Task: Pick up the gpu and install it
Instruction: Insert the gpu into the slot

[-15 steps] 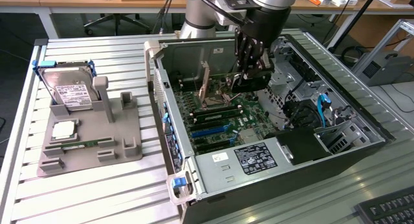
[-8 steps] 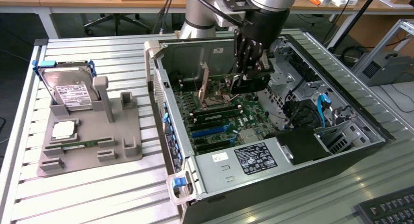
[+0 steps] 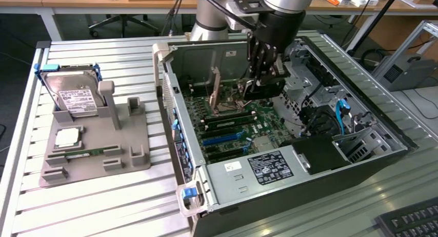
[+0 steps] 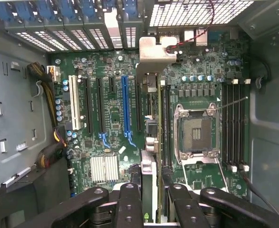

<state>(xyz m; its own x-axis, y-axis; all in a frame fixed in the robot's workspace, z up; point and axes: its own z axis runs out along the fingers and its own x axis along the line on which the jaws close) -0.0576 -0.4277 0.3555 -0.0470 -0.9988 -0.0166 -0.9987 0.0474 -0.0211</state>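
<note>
Claw (image 3: pixel 259 91) and arm reach down into the open computer case (image 3: pixel 321 180), which lies on its side on the slatted metal table (image 3: pixel 102 201). The claw is clenched on the graphics card (image 3: pixel 215 91), its dark fingers (image 4: pixel 129 199) pressing against both flat faces of the card. In the wrist view the graphics card (image 4: pixel 149 164) is seen edge-on, running lengthwise between the fingertips of the claw (image 4: pixel 153 190), and its silver end bracket (image 4: pixel 156 47) points toward the row of vented slot covers at the back of the case. The card stands on its edge over the green motherboard (image 4: pixel 110 114), in line with the black slots, between the long blue slot (image 4: pixel 125 104) and the open processor socket (image 4: pixel 196 130) (whether its lower edge already touches a slot I cannot tell). In the exterior view it leans slightly from upright, deep inside the case. Well apart, at the exterior view's left, a grey tray (image 3: pixel 130 139) on the table carries a hard drive (image 3: pixel 75 96) propped on its edge, a square chip (image 3: pixel 66 138) and a slim memory stick (image 3: pixel 79 155). A keyboard (image 3: pixel 411 221) lies at the near corner on the exterior view's right.
</note>
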